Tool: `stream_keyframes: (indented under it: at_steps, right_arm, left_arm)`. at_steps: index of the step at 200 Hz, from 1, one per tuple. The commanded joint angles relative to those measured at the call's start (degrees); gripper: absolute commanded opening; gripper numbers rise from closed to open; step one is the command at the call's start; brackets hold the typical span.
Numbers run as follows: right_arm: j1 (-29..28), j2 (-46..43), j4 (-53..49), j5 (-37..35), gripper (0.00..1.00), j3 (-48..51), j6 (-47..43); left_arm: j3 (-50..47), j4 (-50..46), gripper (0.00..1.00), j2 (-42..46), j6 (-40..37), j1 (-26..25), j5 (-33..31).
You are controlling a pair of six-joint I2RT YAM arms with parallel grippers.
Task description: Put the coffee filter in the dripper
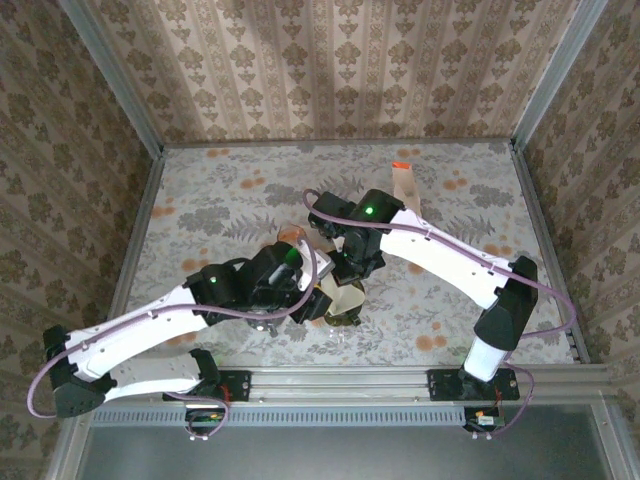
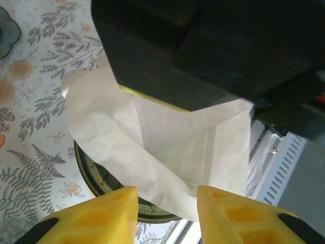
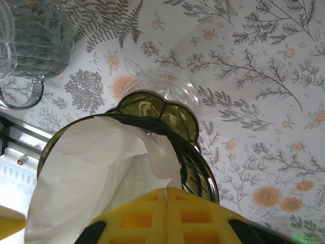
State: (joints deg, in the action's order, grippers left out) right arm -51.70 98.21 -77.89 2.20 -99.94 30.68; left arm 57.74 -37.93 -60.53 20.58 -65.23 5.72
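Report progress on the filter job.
Done: the filter is opened and held above the dripper. In hand: the right gripper pinches its edge, and the left gripper straddles the opposite edge, jaws apart. Left: seat the paper in the dripper, then release.

Soft, even light falls on my table [image 1: 210, 200] — shadows are faint. In my left wrist view my yellow fingers [image 2: 96, 216] blur near the lens, and the white coffee filter [image 2: 167, 147] glows — lit through.
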Motion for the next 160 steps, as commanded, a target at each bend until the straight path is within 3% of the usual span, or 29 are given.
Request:
stream_keyframes:
  at_steps: [1,33,106,160]
  right_arm:
    - [-0.1,-2.3,0.6,1.3,0.04,0.6,0.8]
    - [0.0,-3.5,1.1,1.1,0.09,0.8,1.1]
    - [1.0,-10.9,5.5,-1.0,0.51,5.4,3.6]
    - [0.3,-18.0,12.0,-0.4,0.56,14.0,3.9]
  left_arm:
    - [2.5,-2.2,0.36,-0.6,0.9,-0.4,-1.8]
    - [2.9,-2.9,0.34,-1.3,1.1,-0.3,-2.2]
    - [2.7,-2.9,0.34,-1.8,1.4,0.0,-1.6]
    - [2.9,-2.9,0.34,-2.0,1.7,0.5,-1.0]
